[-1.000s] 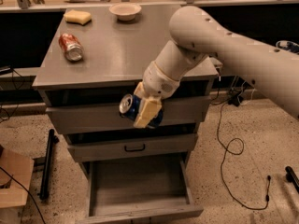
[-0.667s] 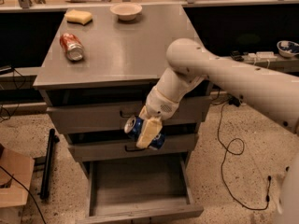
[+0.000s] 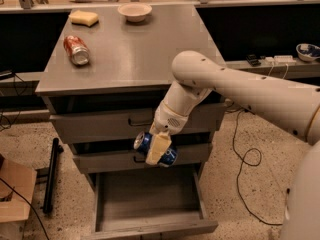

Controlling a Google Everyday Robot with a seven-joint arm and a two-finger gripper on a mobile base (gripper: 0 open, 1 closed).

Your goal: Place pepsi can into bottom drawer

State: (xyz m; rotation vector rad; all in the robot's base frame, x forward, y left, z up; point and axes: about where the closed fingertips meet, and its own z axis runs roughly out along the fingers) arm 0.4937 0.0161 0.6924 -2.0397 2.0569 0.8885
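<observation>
The tool hangs in front of the cabinet, level with the middle drawer, its pale fingers clamped around the middle of the pepsi can. The can is off the counter and in the air, just above the far part of the open bottom drawer and not touching it. It lies nearly on its side. Its long axis runs left to right with a slight tilt: the silver top points left and a little up, and the blue base points right and a little down.

The bottom drawer is pulled out toward the near side, with its grey interior showing. The arm reaches in from the right. On the counter, well apart from the tool, a red soda can lies on its side at the left, with a yellow sponge and a bowl along the far edge.
</observation>
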